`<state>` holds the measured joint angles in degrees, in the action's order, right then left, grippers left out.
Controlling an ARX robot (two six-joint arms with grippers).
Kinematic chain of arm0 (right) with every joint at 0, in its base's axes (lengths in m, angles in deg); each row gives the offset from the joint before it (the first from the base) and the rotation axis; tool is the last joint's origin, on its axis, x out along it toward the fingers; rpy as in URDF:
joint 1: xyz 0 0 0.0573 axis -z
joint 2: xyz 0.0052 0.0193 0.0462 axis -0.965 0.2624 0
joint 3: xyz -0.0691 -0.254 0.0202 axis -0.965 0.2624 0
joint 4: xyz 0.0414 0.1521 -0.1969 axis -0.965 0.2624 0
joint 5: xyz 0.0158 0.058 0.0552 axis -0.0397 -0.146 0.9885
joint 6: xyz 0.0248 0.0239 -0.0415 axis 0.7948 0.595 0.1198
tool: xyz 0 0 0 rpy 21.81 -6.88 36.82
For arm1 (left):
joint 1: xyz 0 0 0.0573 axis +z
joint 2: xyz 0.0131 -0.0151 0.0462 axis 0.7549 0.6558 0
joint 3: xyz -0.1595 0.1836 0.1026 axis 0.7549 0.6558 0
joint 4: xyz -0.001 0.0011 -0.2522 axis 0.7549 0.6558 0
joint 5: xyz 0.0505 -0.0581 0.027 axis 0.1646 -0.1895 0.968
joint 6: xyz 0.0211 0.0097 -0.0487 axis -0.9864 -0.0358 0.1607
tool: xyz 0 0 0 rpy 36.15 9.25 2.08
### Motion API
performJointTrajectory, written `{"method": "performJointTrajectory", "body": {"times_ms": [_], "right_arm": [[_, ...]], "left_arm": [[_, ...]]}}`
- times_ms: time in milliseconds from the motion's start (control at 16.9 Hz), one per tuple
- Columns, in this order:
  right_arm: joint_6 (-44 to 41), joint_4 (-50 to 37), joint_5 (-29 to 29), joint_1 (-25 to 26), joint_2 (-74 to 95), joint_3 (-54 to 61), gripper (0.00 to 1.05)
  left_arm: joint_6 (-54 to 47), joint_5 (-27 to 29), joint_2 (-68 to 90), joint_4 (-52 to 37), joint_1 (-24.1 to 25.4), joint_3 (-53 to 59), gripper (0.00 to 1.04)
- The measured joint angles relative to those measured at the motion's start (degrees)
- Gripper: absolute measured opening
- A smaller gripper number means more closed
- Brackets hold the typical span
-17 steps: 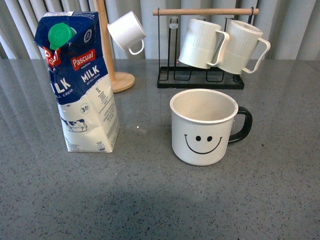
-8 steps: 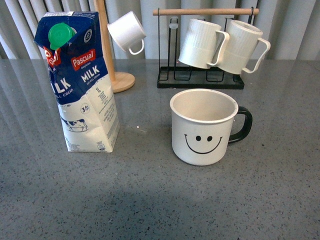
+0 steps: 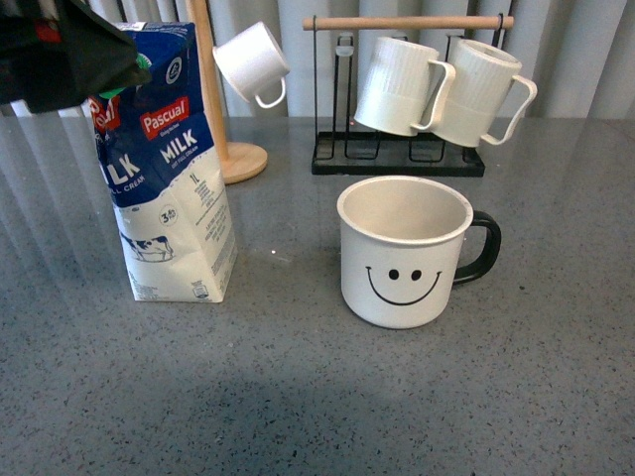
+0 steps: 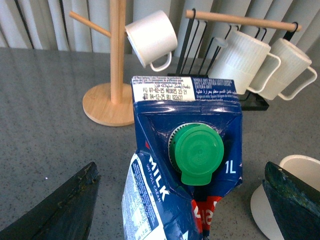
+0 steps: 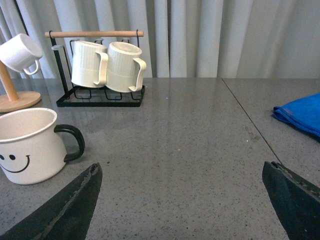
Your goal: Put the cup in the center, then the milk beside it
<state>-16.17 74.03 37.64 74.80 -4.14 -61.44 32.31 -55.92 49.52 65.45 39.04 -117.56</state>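
Observation:
The cup [image 3: 405, 253], white with a black smiley face and black handle, stands upright near the table's middle. It also shows in the right wrist view [image 5: 27, 145] and at the edge of the left wrist view [image 4: 261, 210]. The milk [image 3: 169, 169], a blue-and-white Pascual carton, stands upright to the cup's left, a gap between them. My left gripper [image 3: 60, 50] is open in front of the carton's top. Its fingers straddle the carton [image 4: 187, 130] and green cap [image 4: 196, 152] without touching. My right gripper [image 5: 181, 170] is open and empty over bare table to the right of the cup.
A black wire rack [image 3: 397, 159] with two ribbed white mugs [image 3: 442, 89] stands behind the cup. A wooden mug tree [image 3: 213, 89] with a small white cup [image 3: 252, 63] stands behind the milk. A blue cloth [image 5: 302, 115] lies at the far right.
My left gripper has come into the front view at the top left and now hides the carton's green cap there. The cup and the milk have not moved.

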Motion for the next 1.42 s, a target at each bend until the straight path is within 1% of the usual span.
{"method": "performJointTrajectory", "body": {"times_ms": [295,354,413,767,885,1003,1122,1240,1299,1417], "right_arm": [[0.0,0.0,0.0,0.0,0.0,0.0,0.98],[0.0,0.0,0.0,0.0,0.0,0.0,0.98],[0.0,0.0,0.0,0.0,0.0,0.0,0.98],[0.0,0.0,0.0,0.0,0.0,0.0,0.98],[0.0,0.0,0.0,0.0,0.0,0.0,0.98],[0.0,0.0,0.0,0.0,0.0,0.0,0.98],[0.0,0.0,0.0,0.0,0.0,0.0,0.98],[0.0,0.0,0.0,0.0,0.0,0.0,0.98],[0.0,0.0,0.0,0.0,0.0,0.0,0.98],[0.0,0.0,0.0,0.0,0.0,0.0,0.98]], "left_arm": [[1.3,0.5,8.4,-1.0,-3.4,-2.8,0.98],[0.8,1.8,9.8,-1.5,-4.0,-3.5,0.92],[-0.3,2.9,10.6,-1.7,-4.3,-3.8,0.83],[-5.6,7.5,10.0,-2.0,-5.5,-3.4,0.18],[-6.3,8.6,8.8,-1.9,-6.1,-2.7,0.03],[-6.4,10.1,6.7,-1.5,-7.0,-2.1,0.03],[-5.9,12.9,4.2,-1.6,-9.2,-1.4,0.03],[-4.7,15.6,2.4,-2.2,-12.3,-0.9,0.03],[-3.8,17.1,2.2,-2.9,-14.7,-0.8,0.03],[-2.3,18.9,3.0,-3.9,-18.0,-0.4,0.03]]}}
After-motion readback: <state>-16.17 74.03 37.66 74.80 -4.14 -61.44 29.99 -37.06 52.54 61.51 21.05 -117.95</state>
